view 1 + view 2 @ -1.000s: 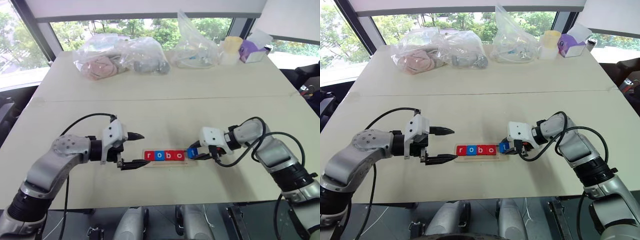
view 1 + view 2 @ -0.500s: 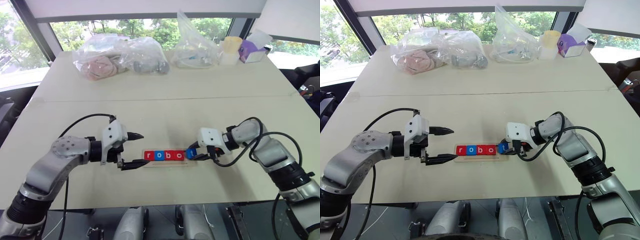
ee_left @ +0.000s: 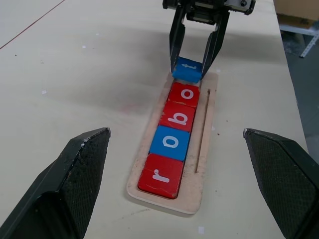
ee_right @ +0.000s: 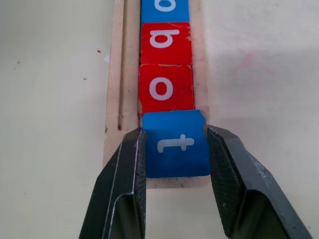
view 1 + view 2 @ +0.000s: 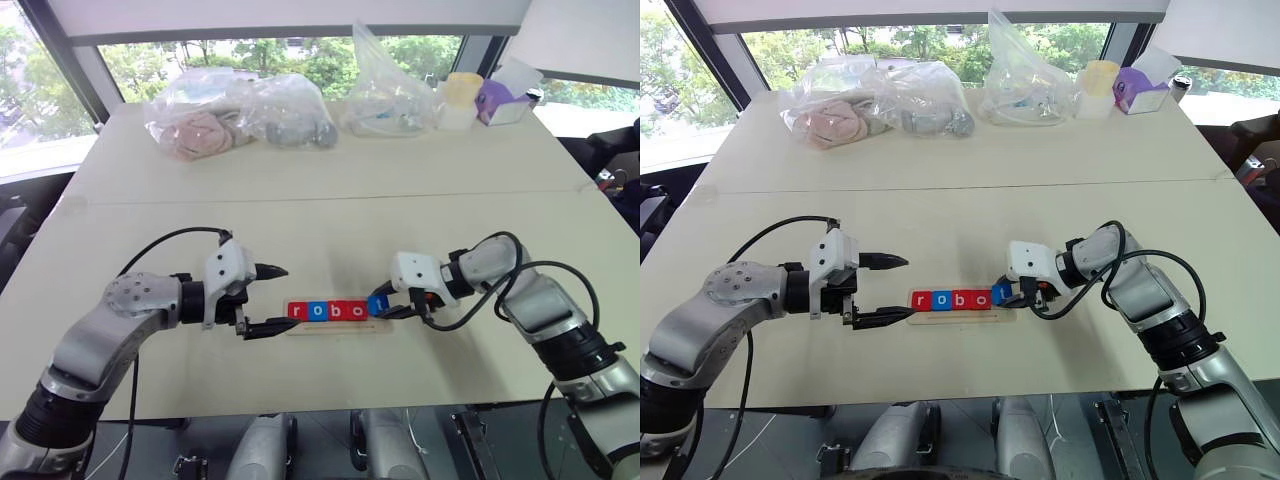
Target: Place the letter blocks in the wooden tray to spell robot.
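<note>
The wooden tray [image 3: 207, 130] lies on the table with a red r [image 3: 160, 174], a blue o [image 3: 171, 143], a red b [image 3: 179, 116] and a red o [image 3: 186, 93] in a row. My right gripper [image 4: 175, 164] is shut on the blue t block [image 4: 175, 143] at the tray's right end, right after the red o [image 4: 165, 88]. The t block sits slightly tilted over the tray's end. My left gripper [image 5: 268, 299] hangs open just off the tray's left end, holding nothing.
Clear plastic bags [image 5: 240, 110] with soft items lie along the table's far side. A yellow cup [image 5: 462, 95] and a purple box [image 5: 500, 100] stand at the far right. Bare tabletop surrounds the tray.
My right gripper has edged the t block a little to the left, closer to the red o. The left arm has kept still.
</note>
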Action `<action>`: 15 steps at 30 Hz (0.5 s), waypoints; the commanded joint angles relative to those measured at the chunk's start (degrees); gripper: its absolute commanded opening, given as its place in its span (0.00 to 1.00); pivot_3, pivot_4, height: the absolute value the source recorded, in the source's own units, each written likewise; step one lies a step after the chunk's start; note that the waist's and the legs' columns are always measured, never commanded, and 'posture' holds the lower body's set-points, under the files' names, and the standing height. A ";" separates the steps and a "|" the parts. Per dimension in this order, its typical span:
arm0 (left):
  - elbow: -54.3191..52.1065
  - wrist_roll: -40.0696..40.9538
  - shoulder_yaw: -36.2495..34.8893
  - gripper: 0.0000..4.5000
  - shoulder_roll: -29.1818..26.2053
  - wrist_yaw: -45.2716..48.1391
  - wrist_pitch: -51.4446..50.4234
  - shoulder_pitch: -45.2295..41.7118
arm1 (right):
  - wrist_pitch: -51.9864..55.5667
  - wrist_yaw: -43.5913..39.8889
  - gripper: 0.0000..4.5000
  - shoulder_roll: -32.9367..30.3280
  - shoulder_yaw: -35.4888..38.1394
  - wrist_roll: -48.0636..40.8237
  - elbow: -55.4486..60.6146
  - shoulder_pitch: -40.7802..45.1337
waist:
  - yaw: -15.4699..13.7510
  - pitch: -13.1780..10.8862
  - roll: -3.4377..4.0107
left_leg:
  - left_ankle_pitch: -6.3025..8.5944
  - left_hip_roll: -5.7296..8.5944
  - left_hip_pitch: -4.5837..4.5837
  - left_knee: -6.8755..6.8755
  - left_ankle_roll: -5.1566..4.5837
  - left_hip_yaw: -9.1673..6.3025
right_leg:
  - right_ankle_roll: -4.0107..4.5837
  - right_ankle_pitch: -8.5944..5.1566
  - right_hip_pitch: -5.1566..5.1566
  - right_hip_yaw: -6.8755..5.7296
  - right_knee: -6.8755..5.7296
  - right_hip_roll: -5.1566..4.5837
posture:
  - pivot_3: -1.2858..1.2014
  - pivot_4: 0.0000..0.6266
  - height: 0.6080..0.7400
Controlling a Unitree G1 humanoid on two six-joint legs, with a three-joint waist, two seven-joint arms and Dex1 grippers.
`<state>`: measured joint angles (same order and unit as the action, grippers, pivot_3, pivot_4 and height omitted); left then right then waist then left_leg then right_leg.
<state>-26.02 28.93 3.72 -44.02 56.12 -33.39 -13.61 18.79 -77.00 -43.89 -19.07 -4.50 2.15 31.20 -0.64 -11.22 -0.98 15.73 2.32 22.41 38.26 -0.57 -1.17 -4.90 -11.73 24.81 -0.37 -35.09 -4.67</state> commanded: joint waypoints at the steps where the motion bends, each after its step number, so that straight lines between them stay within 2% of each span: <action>1: -1.81 0.74 -0.40 1.00 0.44 -0.13 0.43 -0.48 | 1.30 -0.31 0.25 -0.54 1.64 -1.68 2.76 0.81 | 0.00 0.00 0.00 | 0.00 0.00 0.00 0.00 0.00 0.00 | -0.01 0.00 0.00 0.00 0.00 0.00 | 0.52 0.24 0.89; 15: -1.60 0.43 -0.19 1.00 0.69 0.03 0.55 -0.86 | 1.53 -0.33 0.25 -1.71 0.73 -1.14 3.55 -0.75 | 0.00 0.00 0.00 | 0.00 0.00 0.00 0.00 0.00 0.00 | 0.00 0.00 0.00 0.00 0.00 0.00 | 0.52 0.24 0.89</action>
<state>-26.01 28.90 3.75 -43.48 56.12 -33.38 -13.78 20.80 -77.07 -44.89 -19.06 -5.30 3.74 30.24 -0.65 -11.22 -0.98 15.73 2.32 22.41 38.26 -0.57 -1.17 -4.90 -11.73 24.81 -0.37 -35.10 -4.68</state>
